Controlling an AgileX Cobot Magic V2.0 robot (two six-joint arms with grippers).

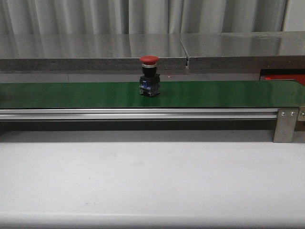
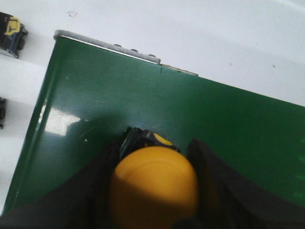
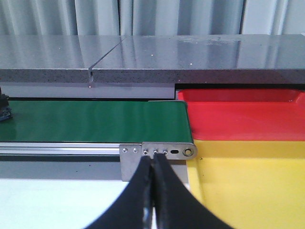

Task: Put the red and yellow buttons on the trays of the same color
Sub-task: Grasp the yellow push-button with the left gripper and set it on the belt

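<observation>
front view: a red button [image 1: 149,75] stood upright on the green belt [image 1: 214,94], no arm in sight. left wrist view: the left gripper [image 2: 155,191] pinched a yellow button [image 2: 153,188] over the belt. right wrist view: the right gripper [image 3: 153,191] was pressed together, empty, near the red tray [image 3: 243,114] and yellow tray [image 3: 252,181].

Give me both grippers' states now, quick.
Left gripper: shut on the yellow button.
Right gripper: shut, holding nothing.
</observation>
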